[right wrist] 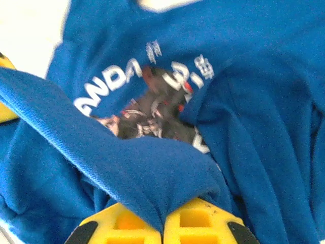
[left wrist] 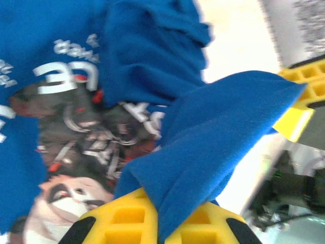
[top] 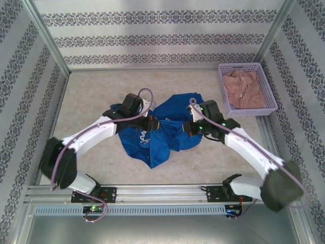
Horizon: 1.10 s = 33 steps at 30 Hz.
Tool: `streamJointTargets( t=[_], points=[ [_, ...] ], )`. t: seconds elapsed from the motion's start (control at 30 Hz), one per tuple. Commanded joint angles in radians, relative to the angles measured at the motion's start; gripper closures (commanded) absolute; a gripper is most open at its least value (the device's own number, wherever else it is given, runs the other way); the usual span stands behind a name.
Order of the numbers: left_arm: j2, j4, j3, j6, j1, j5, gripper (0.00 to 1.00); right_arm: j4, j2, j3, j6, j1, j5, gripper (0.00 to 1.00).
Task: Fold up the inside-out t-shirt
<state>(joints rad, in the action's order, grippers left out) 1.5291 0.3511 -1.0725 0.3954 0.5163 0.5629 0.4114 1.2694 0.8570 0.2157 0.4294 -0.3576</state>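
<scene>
Blue cotton is bunching between both pairs of yellow fingers. The t-shirt [top: 175, 109] is lying in a crumpled heap on the table [top: 96, 152], directly between the two arms.

The left gripper [left wrist: 158, 219] is clenching a thick fold of the blue cloth, and that fold is rising out from between its fingers and running away to its right. The right gripper [right wrist: 162, 222] is pinching a similar ridge of cloth, which is trailing off ahead of it and to its left. From above, the two grips are sitting close together near the middle of the heap, facing each other, with most of the shirt spreading ahead of and below each set of fingers.

A printed picture with white lettering is showing just beyond both pinches, so each arm is probably holding cloth near the chest rather than at a hem or sleeve. The heap is showing no clear long axis, and neither arm is looking nearer than the other.

The next move seems to depend on the right gripper letting go of its ridge of cloth.

Well off to the far right of the right gripper, a lilac basket [top: 223, 76] is holding a pinkish garment [top: 246, 90].
</scene>
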Motion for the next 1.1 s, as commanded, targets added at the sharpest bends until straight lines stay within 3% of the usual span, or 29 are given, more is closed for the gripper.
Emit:
streamJointTargets(
  t=[0.0, 0.13, 0.2, 0.27, 0.33, 0.4, 0.57, 0.63, 0.77, 0.87, 0.97, 1.07],
  points=[
    [0.09, 0.094, -0.054, -0.041, -0.048, -0.168, 0.79, -0.034, 0.117, 0.036, 0.039, -0.027, -0.077, 0.96],
    [0.051, 0.129, -0.042, -0.07, -0.007, -0.467, 0.5, -0.183, 0.175, 0.01, 0.127, -0.031, -0.276, 1.0],
    [-0.019, 0.136, -0.013, -0.093, 0.053, -0.617, 0.42, -0.251, 0.188, -0.012, 0.184, -0.043, -0.35, 1.0],
    [-0.081, 0.153, 0.003, -0.106, 0.118, -0.689, 0.39, -0.311, 0.197, -0.032, 0.24, -0.057, -0.407, 1.0],
    [-0.122, 0.144, 0.011, -0.112, 0.174, -0.675, 0.38, -0.341, 0.206, -0.04, 0.271, -0.066, -0.437, 1.0],
    [-0.148, 0.082, 0.028, -0.129, 0.237, -0.563, 0.38, -0.363, 0.21, -0.045, 0.307, -0.082, -0.463, 1.0],
    [-0.06, 0.004, 0.0, -0.14, 0.266, -0.354, 0.48, -0.394, 0.199, -0.057, 0.35, -0.119, -0.485, 1.0],
    [0.002, 0.031, -0.037, -0.142, 0.266, -0.366, 0.51, -0.399, 0.194, -0.065, 0.358, -0.13, -0.492, 1.0],
    [0.089, 0.061, -0.088, -0.155, 0.262, -0.443, 0.46, -0.399, 0.189, -0.08, 0.356, -0.144, -0.495, 1.0],
    [0.152, 0.024, -0.125, -0.161, 0.254, -0.437, 0.45, -0.403, 0.185, -0.089, 0.355, -0.144, -0.497, 1.0],
    [0.212, -0.004, -0.173, -0.167, 0.252, -0.414, 0.54, -0.402, 0.18, -0.102, 0.347, -0.149, -0.488, 1.0],
    [0.249, -0.016, -0.191, -0.176, 0.247, -0.414, 0.7, -0.402, 0.17, -0.111, 0.347, -0.155, -0.483, 1.0]
  ],
)
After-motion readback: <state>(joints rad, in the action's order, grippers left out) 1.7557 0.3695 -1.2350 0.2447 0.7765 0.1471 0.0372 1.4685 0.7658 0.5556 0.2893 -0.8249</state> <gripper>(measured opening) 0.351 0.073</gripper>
